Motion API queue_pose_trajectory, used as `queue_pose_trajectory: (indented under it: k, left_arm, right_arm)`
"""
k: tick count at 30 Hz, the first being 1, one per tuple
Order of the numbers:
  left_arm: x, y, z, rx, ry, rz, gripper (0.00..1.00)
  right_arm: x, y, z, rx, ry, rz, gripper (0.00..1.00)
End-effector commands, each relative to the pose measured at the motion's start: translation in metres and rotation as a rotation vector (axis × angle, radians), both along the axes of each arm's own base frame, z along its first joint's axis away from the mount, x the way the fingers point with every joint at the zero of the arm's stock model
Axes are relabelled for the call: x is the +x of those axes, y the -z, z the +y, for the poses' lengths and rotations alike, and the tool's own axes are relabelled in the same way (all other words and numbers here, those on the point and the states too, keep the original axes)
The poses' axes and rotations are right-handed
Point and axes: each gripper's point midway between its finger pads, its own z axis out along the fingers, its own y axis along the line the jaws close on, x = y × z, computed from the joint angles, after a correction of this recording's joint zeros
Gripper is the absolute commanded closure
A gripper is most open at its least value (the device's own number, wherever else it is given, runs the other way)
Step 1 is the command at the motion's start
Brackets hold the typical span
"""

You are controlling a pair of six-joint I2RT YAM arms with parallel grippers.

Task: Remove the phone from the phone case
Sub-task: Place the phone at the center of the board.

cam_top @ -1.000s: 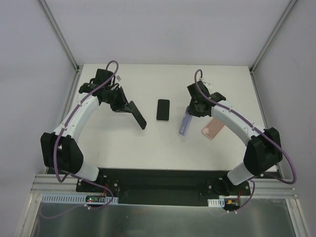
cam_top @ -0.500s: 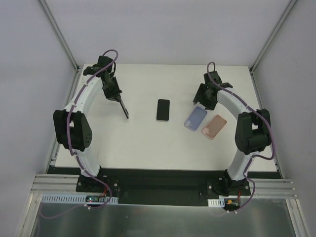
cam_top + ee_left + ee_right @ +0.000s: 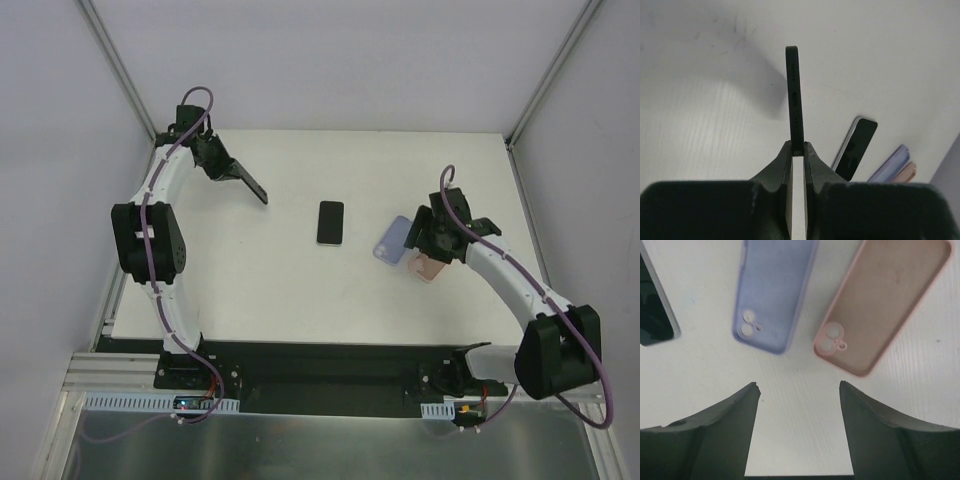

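The left fingers (image 3: 782, 170) are clamping the dark phone (image 3: 794, 85) edge-on near the worktop's (image 3: 300, 290) far left corner. The right fingers (image 3: 732, 425) are hanging spread wide, empty, above the purple case (image 3: 775, 290) near the right edge.

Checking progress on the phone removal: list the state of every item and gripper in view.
left gripper: shut on the held phone.
held phone: gripped edge-on, raised off the table.
right gripper: open, empty, over the cases.
purple case: empty, lying flat.
pink case: empty, lying flat.
loose phone: lying flat, untouched.
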Motion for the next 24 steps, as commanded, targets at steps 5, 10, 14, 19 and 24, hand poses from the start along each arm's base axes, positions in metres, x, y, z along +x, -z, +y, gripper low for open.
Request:
queue_pose_trajectory:
  k: [5,10,14,19,24]
  left_arm:
    - [0.036,0.025,-0.028,-0.344,0.045,-0.124,1.00]
    - [0.024,0.032,-0.033,-0.361,0.075,-0.103,0.37]
    - [0.012,0.011,-0.032,-0.337,0.108,-0.155,0.14]
    - [-0.016,-0.019,-0.032,-0.303,0.147,-0.217,0.07]
    - [-0.056,-0.029,-0.034,-0.292,0.177,-0.226,0.07]
  right_arm:
    - [-0.072,0.015,-0.010,0.003,-0.020,0.031,0.32]
    - [-0.094,0.007,0.006,0.005,-0.091,0.023,0.26]
    - [-0.099,-0.001,0.015,-0.060,-0.144,0.017,0.23]
    - [-0.097,-0.002,0.029,-0.064,-0.182,0.008,0.22]
    - [-0.093,-0.009,0.041,-0.070,-0.207,-0.012,0.21]
